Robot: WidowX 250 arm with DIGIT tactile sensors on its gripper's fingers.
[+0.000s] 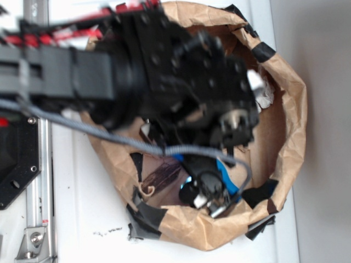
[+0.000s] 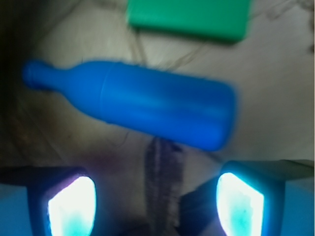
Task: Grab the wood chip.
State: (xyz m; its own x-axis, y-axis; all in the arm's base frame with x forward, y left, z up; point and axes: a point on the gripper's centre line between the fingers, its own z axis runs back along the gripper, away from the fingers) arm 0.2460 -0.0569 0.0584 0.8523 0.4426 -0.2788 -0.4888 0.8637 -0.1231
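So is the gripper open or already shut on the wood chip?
Open. In the wrist view the gripper has its two fingers spread wide, with the wood chip lying between them, below the blue bottle.

Dark streaky wood chip (image 2: 162,182) (image 1: 164,176); flat.

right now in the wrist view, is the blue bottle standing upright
No, the blue bottle lies on its side just beyond the wood chip, neck pointing toward the left of the picture.

The black arm (image 1: 164,71) reaches over the brown paper nest (image 1: 290,109), wood chip (image 1: 164,176) beneath.
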